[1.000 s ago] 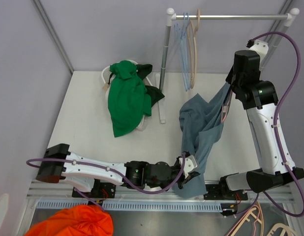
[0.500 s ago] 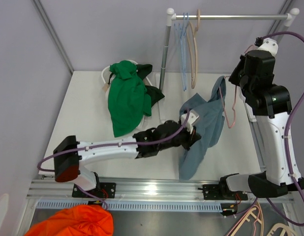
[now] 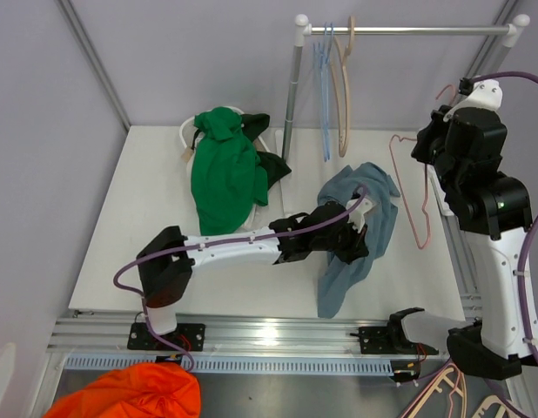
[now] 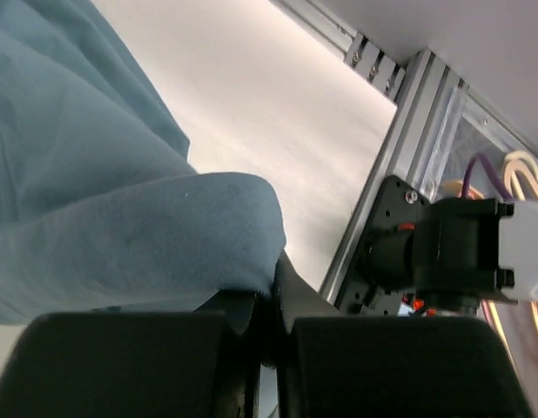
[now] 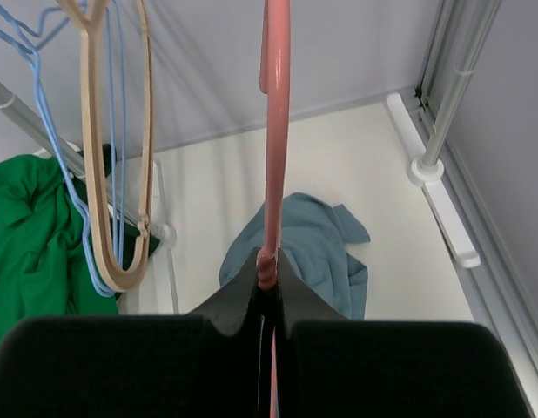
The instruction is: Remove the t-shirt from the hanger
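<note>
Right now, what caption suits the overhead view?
Left claw grips the blue shirt; right claw holds the bare pink hanger.

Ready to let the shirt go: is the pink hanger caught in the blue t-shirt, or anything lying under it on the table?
Nothing visible. The pink hanger hangs clear, right of the blue t-shirt, in the right gripper. The shirt, pinched by the left gripper, droops onto bare table; the green garment lies apart, to its left.

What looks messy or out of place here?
Clothes lie crumpled rather than hung: a green shirt heaped at the back of the table, the blue t-shirt bunched mid-table. An orange cloth and spare hangers lie below the table's near edge.
</note>
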Action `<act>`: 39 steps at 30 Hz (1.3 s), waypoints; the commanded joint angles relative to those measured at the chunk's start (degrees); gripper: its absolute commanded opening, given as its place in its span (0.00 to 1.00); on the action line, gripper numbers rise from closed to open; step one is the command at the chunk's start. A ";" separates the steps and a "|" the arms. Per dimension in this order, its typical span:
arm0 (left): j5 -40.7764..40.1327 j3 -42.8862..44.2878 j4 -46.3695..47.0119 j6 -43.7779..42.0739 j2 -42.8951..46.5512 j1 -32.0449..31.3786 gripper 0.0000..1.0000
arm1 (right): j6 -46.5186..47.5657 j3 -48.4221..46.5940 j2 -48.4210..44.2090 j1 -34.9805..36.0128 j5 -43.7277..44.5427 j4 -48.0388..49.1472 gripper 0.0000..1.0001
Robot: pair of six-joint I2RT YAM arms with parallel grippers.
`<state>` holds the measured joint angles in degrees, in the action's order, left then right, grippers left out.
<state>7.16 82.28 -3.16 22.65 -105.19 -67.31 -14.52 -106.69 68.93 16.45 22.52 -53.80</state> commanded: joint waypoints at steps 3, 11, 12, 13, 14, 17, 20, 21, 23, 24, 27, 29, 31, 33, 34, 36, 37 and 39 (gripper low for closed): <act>1.29 -7.65 -0.17 1.35 13.32 -0.45 0.01 | 6.70 5.52 -4.15 0.25 -1.51 16.69 0.00; 2.59 12.80 -29.88 -3.41 22.56 11.65 0.01 | 14.26 4.48 2.34 -0.80 -16.63 28.30 0.00; 2.95 15.86 -30.85 -3.75 24.05 13.50 0.01 | 14.35 3.00 4.01 -1.15 -17.50 28.57 0.00; 2.95 17.46 -32.77 -3.76 24.50 17.00 0.01 | 14.26 2.20 4.98 -1.76 -20.39 29.10 0.00; 3.73 23.13 -34.09 -3.76 24.76 18.86 0.01 | 14.26 1.50 5.77 -2.81 -21.63 30.41 0.00; 6.37 35.67 -39.62 -2.62 23.20 25.89 0.01 | 14.00 -2.45 9.99 -3.96 -24.54 31.48 0.00; 10.14 53.15 -47.35 -0.69 16.09 32.31 0.01 | 13.56 -7.46 14.65 -4.84 -26.39 31.83 0.00; 11.29 55.51 -47.64 0.54 14.59 33.63 0.01 | 13.56 -8.95 15.79 -5.11 -26.48 31.74 0.00; 14.36 57.90 -43.37 2.12 12.46 37.59 0.01 | 13.73 -13.79 19.57 -5.11 -26.31 31.13 0.00; 16.90 57.30 -41.25 4.04 12.20 38.73 0.01 | 13.56 -15.72 20.89 -5.28 -26.04 30.60 0.00; 18.59 54.75 -32.31 5.99 11.15 42.25 0.01 | 13.64 -24.15 26.77 -5.29 -25.69 27.27 0.00; 18.94 54.30 -27.63 6.96 9.31 44.36 0.01 | 13.56 -27.58 29.93 -5.20 -25.60 26.12 0.00; 20.44 54.56 -19.81 8.28 7.55 46.55 0.01 | 13.38 -27.69 30.92 -5.20 -25.07 27.16 0.00; 20.44 56.66 -14.19 9.68 3.95 48.05 0.01 | 13.38 -27.51 32.41 -5.29 -24.72 27.96 0.00; 20.44 59.11 -12.85 10.30 2.54 49.71 0.01 | 13.29 -27.69 33.02 -5.29 -24.63 28.40 0.00; 20.00 61.94 -9.52 12.14 -0.79 51.31 0.01 | 13.29 -27.78 34.60 -5.29 -24.55 28.84 0.00; 19.74 61.86 -4.71 12.67 -1.42 52.88 0.01 | 13.38 -28.04 35.22 -5.29 -24.63 28.93 0.00; 17.73 61.25 -0.12 13.11 -2.30 54.64 0.01 | 13.29 -28.39 36.88 -5.29 -24.81 29.45 0.00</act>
<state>25.78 139.74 -19.03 32.34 -108.27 -15.68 -1.45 -132.46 104.03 11.40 -2.22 -26.65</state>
